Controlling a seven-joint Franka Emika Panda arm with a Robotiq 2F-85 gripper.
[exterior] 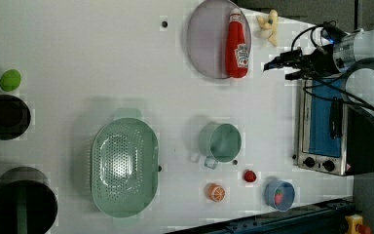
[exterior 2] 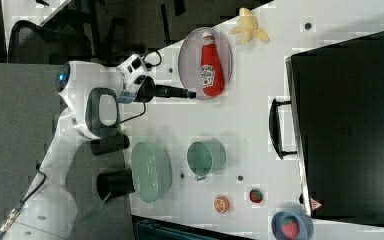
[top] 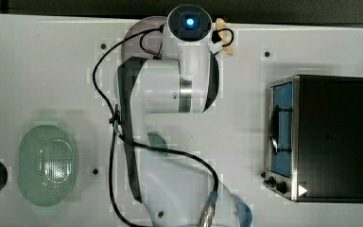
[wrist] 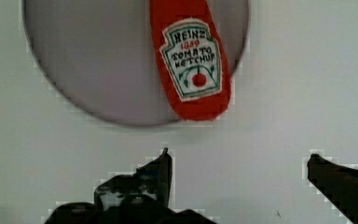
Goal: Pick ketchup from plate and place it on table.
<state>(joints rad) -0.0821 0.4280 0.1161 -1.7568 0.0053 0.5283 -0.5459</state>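
The ketchup (wrist: 193,60) is a red bottle with a white label. It lies flat on the pale lilac plate (wrist: 98,60), its base end over the plate's rim. My gripper (wrist: 237,161) is open over the bare white table (wrist: 307,93), just off that base end, with nothing between its fingers (wrist: 161,172). In the left view the ketchup (exterior: 237,46) lies along the plate's (exterior: 209,39) right side, and the gripper (exterior: 269,66) hangs to the left view's right of it. In the right view the gripper (exterior 2: 192,93) points at the plate's (exterior 2: 190,55) lower rim beside the ketchup (exterior 2: 211,65).
A banana (exterior: 269,24) lies close beside the plate. A toaster oven (exterior: 326,131) stands to the right of the arm in the top view. A green cup (exterior: 219,142), the green perforated basket (exterior: 124,168), an orange slice (exterior: 215,191), a strawberry (exterior: 249,176) and a blue bowl (exterior: 279,195) sit farther off.
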